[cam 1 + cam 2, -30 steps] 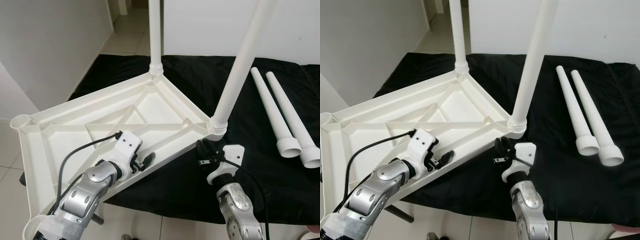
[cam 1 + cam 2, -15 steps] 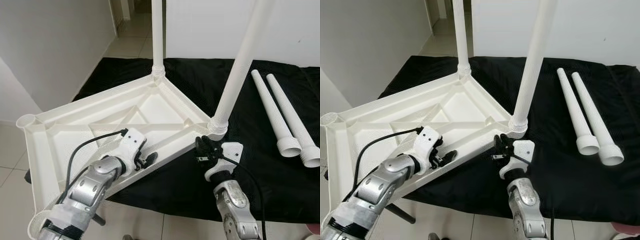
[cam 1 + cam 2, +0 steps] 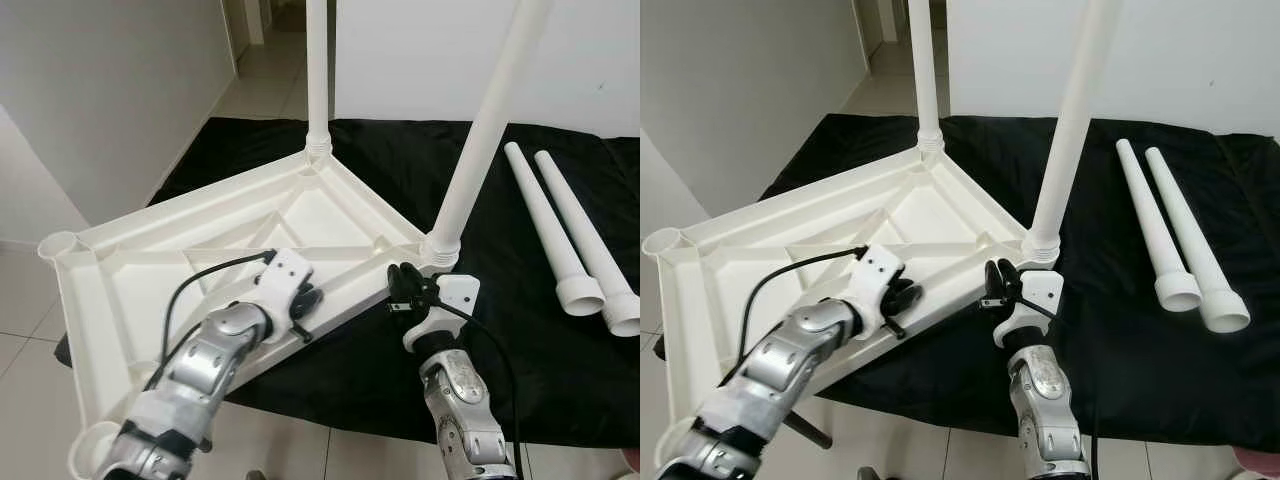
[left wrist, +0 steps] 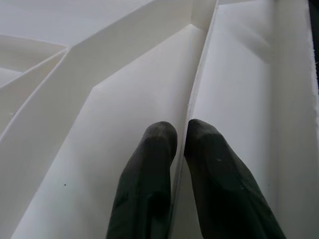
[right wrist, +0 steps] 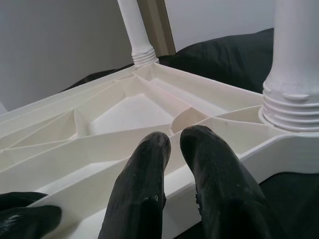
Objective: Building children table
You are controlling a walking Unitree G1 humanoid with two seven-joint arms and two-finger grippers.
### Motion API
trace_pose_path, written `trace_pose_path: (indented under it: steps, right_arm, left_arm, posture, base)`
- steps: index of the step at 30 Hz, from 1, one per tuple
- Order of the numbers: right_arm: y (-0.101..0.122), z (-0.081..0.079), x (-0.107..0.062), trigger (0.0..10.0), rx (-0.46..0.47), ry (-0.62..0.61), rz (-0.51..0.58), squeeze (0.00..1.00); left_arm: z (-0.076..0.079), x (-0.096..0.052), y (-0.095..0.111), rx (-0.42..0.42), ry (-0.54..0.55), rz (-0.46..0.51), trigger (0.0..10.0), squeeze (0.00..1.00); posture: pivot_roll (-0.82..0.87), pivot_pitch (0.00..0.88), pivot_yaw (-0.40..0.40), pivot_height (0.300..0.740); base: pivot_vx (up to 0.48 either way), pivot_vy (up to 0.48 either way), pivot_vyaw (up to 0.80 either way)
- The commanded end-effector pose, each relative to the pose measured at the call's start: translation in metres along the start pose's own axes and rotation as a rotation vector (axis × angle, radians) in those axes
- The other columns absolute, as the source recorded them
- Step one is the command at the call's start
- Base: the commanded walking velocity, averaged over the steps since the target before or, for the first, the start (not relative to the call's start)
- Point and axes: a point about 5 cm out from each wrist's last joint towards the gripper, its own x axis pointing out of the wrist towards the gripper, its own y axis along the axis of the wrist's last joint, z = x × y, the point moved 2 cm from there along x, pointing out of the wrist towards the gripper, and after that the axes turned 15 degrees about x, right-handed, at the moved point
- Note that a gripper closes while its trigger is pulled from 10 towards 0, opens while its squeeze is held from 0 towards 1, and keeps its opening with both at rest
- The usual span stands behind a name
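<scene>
A white plastic table top (image 3: 200, 260) lies upside down on a black-covered surface, its near-left part hanging past the edge. Two white legs stand upright in its sockets, one at the far corner (image 3: 318, 70) and one at the near right corner (image 3: 478, 140). My left gripper (image 3: 308, 300) is at the near rim, shut on a thin rib of the table top (image 4: 187, 107). Just below the near leg's socket, my right gripper (image 3: 400, 285) sits against the rim, its fingers (image 5: 149, 164) close together with nothing between them.
Two loose white legs (image 3: 545, 220) (image 3: 590, 240) lie side by side on the black cloth (image 3: 520, 340) at the right. Empty leg sockets sit at the left corner (image 3: 58, 245) and the near corner (image 3: 95, 445). Tiled floor and white walls lie to the left.
My left gripper has slid forward along the near rim toward the right and closed on the rib. My right gripper has risen to the rim under the near leg.
</scene>
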Motion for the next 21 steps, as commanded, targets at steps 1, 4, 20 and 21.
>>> trace_pose_path:
  steps: [1, 4, 20, 21]
  right_arm:
    - [-0.002, 0.0, 0.001, 10.0, 0.002, -0.011, 0.005, 0.0]
    - [-0.002, 0.0, 0.001, 10.0, 0.003, -0.014, 0.007, 0.0]
    - [-0.003, 0.002, -0.001, 10.0, -0.003, -0.038, 0.018, 0.0]
    - [-0.003, 0.003, -0.002, 10.0, -0.005, -0.039, 0.02, 0.0]
  left_arm:
    - [-0.008, 0.003, 0.005, 0.015, 0.093, 0.005, 0.0, 0.0]
    - [-0.006, 0.006, 0.007, 0.017, 0.09, 0.01, 0.0, 0.0]
    - [0.009, -0.003, 0.037, 0.004, -0.024, 0.217, 10.0, 1.0]
    - [0.01, -0.007, 0.041, 0.033, -0.026, 0.245, 10.0, 1.0]
  posture:
    - [-0.09, 0.04, 0.1, 0.74]
    - [-0.09, 0.043, 0.105, 0.74]
    - [-0.1, 0.054, 0.113, 0.74]
    - [-0.09, 0.055, 0.109, 0.74]
  base:
    - [0.0, 0.0, 0.0]
    - [0.0, 0.0, 0.0]
    - [0.0, 0.0, 0.0]
    - [0.0, 0.0, 0.0]
